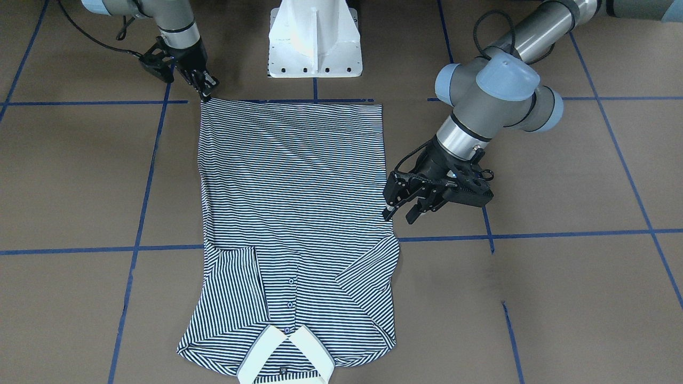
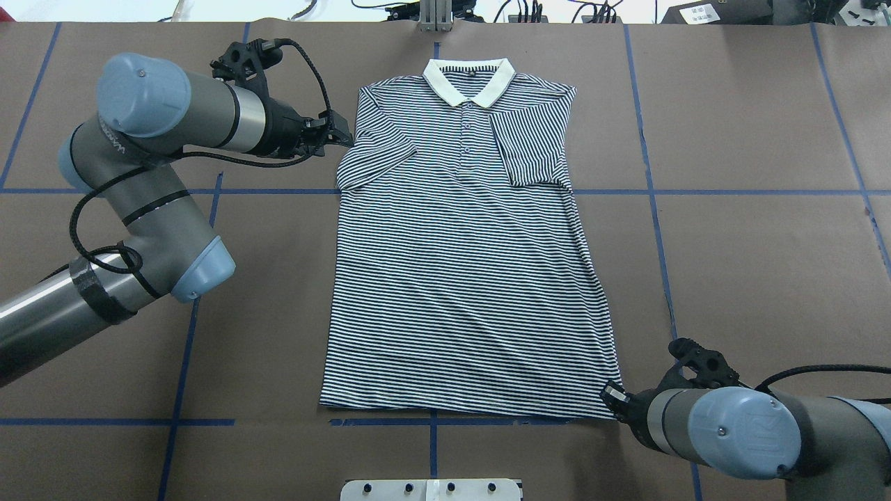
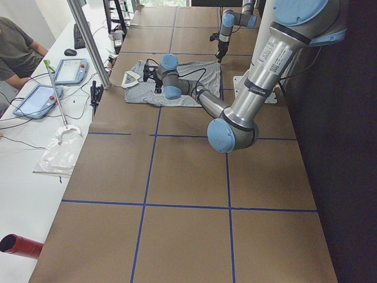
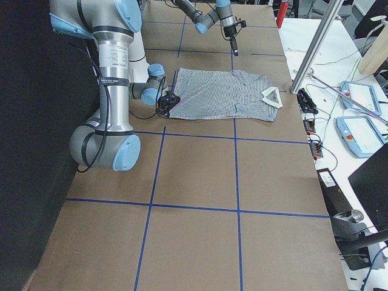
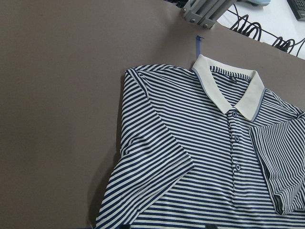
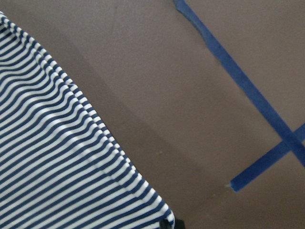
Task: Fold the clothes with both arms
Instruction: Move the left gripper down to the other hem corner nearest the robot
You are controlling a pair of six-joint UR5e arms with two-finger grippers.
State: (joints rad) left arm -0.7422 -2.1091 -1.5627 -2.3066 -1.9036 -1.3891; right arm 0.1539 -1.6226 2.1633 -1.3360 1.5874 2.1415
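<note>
A navy-and-white striped polo shirt (image 2: 466,278) lies flat, face up, at the middle of the counter (image 2: 752,264). Its cream collar (image 2: 469,78) points to the far edge, and both short sleeves are folded in over the front. The left gripper (image 1: 399,216), fingers apart, hovers just beside one sleeve. The right gripper (image 1: 206,92), fingers together, pinches a hem corner.

left gripper (image 1: 399,217) spread; right gripper (image 1: 206,94) pinched
</note>
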